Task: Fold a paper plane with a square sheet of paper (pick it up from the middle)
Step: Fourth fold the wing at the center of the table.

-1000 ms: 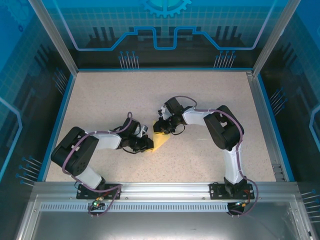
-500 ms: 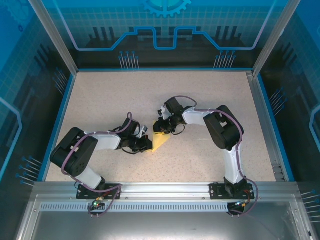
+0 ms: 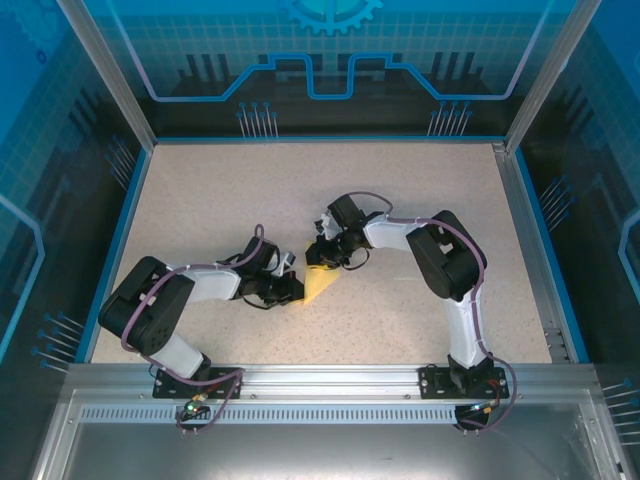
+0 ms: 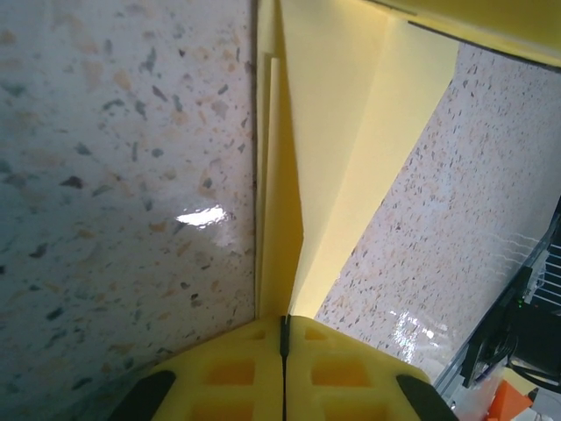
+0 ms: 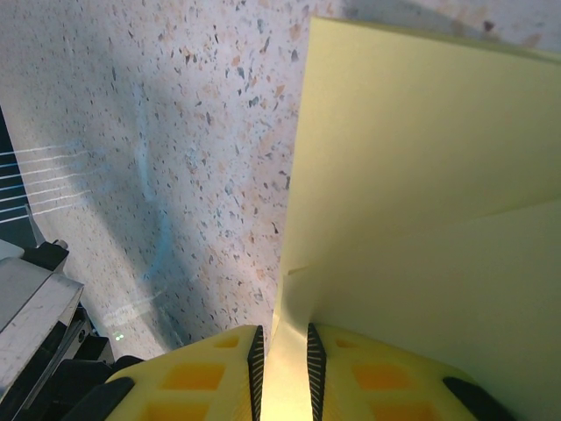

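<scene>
Paper plane [image 3: 321,284] half-folded, at centre of table [image 3: 200,200], between both arms. Risk: arms drift apart, thin paper tears or slides out of pinch; uneven pull skews centre crease. Left gripper [image 4: 283,326] pressed together on narrow end, layers fanning away from fingertips. Right gripper [image 5: 280,344] part open over opposite edge, sheet running out from between pads.
</scene>
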Motion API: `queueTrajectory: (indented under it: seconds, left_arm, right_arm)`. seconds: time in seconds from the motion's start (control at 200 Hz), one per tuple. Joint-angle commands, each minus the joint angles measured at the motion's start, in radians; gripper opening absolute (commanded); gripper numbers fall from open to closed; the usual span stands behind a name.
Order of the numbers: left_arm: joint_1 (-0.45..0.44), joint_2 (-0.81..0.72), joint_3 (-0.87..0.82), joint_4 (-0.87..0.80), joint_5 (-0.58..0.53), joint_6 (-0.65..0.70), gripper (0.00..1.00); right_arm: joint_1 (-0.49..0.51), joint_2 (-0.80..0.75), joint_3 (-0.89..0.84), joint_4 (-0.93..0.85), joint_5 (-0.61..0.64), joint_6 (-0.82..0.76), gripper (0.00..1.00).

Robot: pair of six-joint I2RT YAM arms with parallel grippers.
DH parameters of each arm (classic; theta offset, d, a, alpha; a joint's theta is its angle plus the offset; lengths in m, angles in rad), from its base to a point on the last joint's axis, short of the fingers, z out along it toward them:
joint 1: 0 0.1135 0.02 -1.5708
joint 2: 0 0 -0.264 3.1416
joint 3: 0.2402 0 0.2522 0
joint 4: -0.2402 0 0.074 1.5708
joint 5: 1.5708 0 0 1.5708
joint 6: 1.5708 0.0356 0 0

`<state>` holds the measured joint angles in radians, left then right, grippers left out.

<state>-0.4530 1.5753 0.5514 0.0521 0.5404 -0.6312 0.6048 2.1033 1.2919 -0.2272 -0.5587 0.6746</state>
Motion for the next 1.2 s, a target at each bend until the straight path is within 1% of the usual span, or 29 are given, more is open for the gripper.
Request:
queueTrajectory:
  seconds: [0.0, 0.085, 0.255, 0.45, 0.575, 0.745, 0.87, 0.97, 1.04, 1.11, 1.195]
  left_arm:
    - [0.006, 0.020, -0.043, -0.155, 0.063, 0.024, 0.08]
    - [0.005, 0.021, -0.049, -0.149, 0.082, 0.024, 0.10]
    - [0.005, 0.019, -0.037, -0.183, 0.111, 0.051, 0.10]
    - [0.005, 0.020, -0.036, -0.192, 0.117, 0.065, 0.06]
    - [0.005, 0.023, -0.036, -0.222, 0.101, 0.069, 0.07]
    - [0.005, 0.010, -0.050, -0.232, 0.090, 0.048, 0.11]
    - [0.005, -0.040, -0.072, -0.223, 0.090, 0.015, 0.14]
    - [0.005, -0.120, -0.072, -0.234, 0.083, -0.002, 0.18]
    - [0.005, -0.176, -0.052, -0.271, 0.057, -0.007, 0.22]
    - [0.006, -0.224, -0.024, -0.308, 0.030, -0.008, 0.23]
    - [0.008, -0.256, 0.009, -0.314, 0.011, -0.024, 0.23]
  right_arm:
    - [0.005, 0.079, -0.014, -0.102, 0.106, -0.032, 0.24]
    - [0.006, 0.080, -0.014, -0.112, 0.114, -0.036, 0.24]
    - [0.007, 0.082, -0.013, -0.124, 0.122, -0.040, 0.24]
    - [0.009, 0.083, -0.013, -0.126, 0.127, -0.041, 0.24]
    - [0.008, 0.086, -0.011, -0.129, 0.129, -0.043, 0.24]
    - [0.010, 0.089, -0.010, -0.133, 0.136, -0.043, 0.24]
    - [0.010, 0.090, -0.009, -0.135, 0.137, -0.043, 0.24]
    - [0.011, 0.090, -0.009, -0.136, 0.138, -0.044, 0.24]
    - [0.010, 0.089, -0.012, -0.136, 0.140, -0.044, 0.24]
    - [0.010, 0.089, -0.014, -0.138, 0.141, -0.046, 0.24]
    - [0.010, 0.089, -0.015, -0.138, 0.141, -0.045, 0.24]
